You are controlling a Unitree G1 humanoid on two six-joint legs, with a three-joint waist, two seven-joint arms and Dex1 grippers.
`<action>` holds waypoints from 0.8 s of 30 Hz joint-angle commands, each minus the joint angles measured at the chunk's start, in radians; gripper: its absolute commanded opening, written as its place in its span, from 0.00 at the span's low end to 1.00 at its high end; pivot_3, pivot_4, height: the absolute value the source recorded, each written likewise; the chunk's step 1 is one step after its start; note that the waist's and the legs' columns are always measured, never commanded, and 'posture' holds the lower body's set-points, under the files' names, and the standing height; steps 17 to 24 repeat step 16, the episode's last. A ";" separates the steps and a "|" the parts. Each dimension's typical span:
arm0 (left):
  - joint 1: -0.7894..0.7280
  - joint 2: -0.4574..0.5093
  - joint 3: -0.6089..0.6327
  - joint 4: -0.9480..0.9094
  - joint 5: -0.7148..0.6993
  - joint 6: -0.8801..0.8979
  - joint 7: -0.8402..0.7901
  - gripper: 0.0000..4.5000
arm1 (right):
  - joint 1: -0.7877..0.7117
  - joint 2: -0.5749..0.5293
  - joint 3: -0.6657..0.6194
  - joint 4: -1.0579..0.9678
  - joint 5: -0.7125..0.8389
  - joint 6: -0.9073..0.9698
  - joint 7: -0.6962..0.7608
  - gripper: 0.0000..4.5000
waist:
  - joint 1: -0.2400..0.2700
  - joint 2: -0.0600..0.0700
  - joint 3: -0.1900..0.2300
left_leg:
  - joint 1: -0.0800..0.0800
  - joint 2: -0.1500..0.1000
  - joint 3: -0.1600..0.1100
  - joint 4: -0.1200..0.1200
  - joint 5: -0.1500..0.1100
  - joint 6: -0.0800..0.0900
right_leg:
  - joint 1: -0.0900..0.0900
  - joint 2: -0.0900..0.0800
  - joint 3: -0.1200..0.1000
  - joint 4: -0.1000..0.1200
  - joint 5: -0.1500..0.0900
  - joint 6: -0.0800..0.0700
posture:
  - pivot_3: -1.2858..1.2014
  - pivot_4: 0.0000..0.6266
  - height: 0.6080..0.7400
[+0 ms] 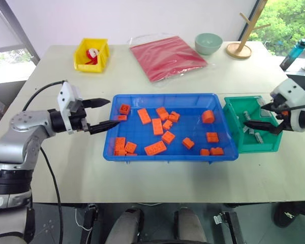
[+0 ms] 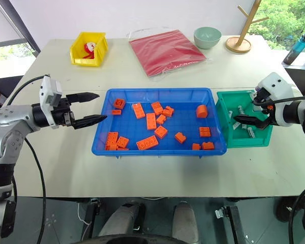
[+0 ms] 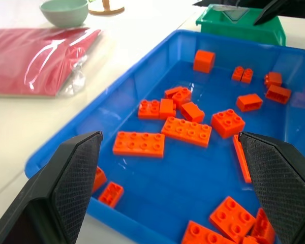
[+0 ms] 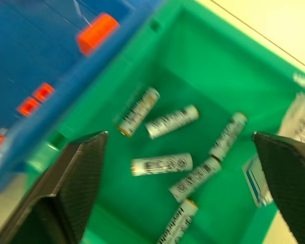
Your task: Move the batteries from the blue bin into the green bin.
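Beige tabletop: we see batteries (image 4: 161,164) lying every way inside green bin (image 1: 234,108), directly under spread, empty right gripper (image 1: 269,118); blue bin (image 1: 168,97) left of it holds orange bricks (image 1: 157,126); left gripper (image 1: 102,114) spread, empty.

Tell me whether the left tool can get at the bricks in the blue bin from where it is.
Probably yes. The left tool is open at the blue bin's left rim, the bin has no lid, and nothing lies between it and the nearest bricks.

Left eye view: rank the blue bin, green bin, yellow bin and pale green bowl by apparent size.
1. Blue bin
2. Green bin
3. Yellow bin, though it sits farther back, so its gap to the green bin is unsure
4. Pale green bowl
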 commanded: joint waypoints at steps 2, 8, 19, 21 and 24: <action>-0.015 0.029 0.030 0.017 -0.010 -0.002 -0.028 1.00 | 0.048 -0.015 -0.151 -0.019 0.106 -0.100 0.044 0.98 | 0.000 0.000 0.000 | 0.000 0.000 0.000 0.000 0.000 0.000 | 0.000 0.000 0.000 0.000 0.000 0.000 | 0.52 0.24 0.82; 0.009 0.136 0.080 0.063 -0.020 0.004 -0.119 1.00 | 0.237 -0.141 -0.327 0.115 0.199 -0.319 0.319 0.98 | 0.006 0.000 0.000 | 0.000 -0.001 -0.001 0.001 0.000 0.000 | 0.002 0.000 0.000 0.000 0.000 0.000 | 0.52 0.24 0.82; 0.026 0.230 0.121 0.132 -0.006 -0.032 -0.193 1.00 | 0.255 -0.192 -0.306 0.379 0.194 -0.553 0.402 0.98 | -0.002 0.001 0.001 | 0.002 0.001 0.001 0.000 0.000 0.000 | 0.002 0.001 0.000 0.000 0.000 0.000 | 0.52 0.24 0.82; 0.026 0.230 0.121 0.132 -0.006 -0.032 -0.193 1.00 | 0.255 -0.192 -0.306 0.379 0.194 -0.553 0.402 0.98 | -0.002 0.001 0.001 | 0.002 0.001 0.001 0.000 0.000 0.000 | 0.002 0.001 0.000 0.000 0.000 0.000 | 0.52 0.24 0.82; 0.026 0.230 0.121 0.132 -0.006 -0.032 -0.193 1.00 | 0.255 -0.192 -0.306 0.379 0.194 -0.553 0.402 0.98 | -0.002 0.001 0.001 | 0.002 0.001 0.001 0.000 0.000 0.000 | 0.002 0.001 0.000 0.000 0.000 0.000 | 0.52 0.24 0.82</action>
